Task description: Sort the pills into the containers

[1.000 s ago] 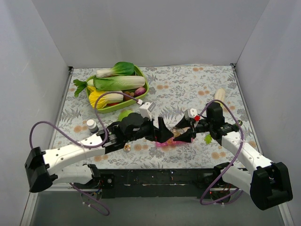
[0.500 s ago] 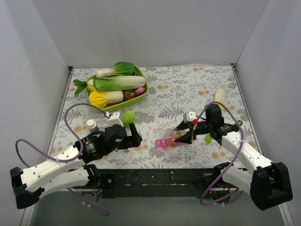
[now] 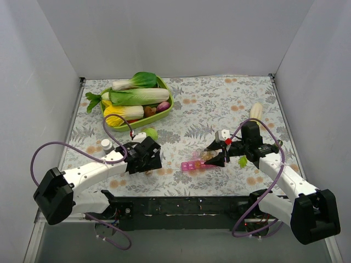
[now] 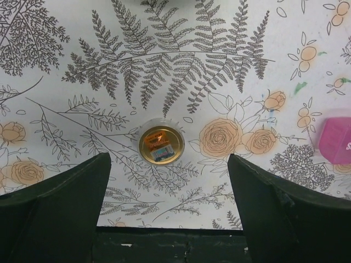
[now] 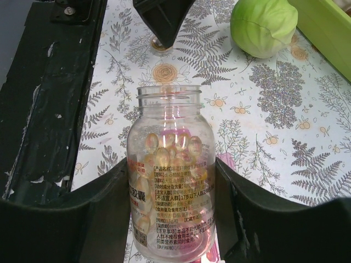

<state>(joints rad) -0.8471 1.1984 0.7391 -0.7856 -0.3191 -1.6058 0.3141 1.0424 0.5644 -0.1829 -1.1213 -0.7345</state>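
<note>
The amber pills (image 5: 164,153) sit in a clear, open bottle (image 5: 171,186), clamped between the fingers of the right gripper (image 3: 215,158) at one end of the pink pill box (image 3: 193,165). The left gripper (image 4: 168,164), spread wide, hangs over a small round lid (image 4: 160,145).

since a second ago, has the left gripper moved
Yes. The left gripper has pulled left, away from the pink pill box it was beside, and is now open above a gold lid.
</note>
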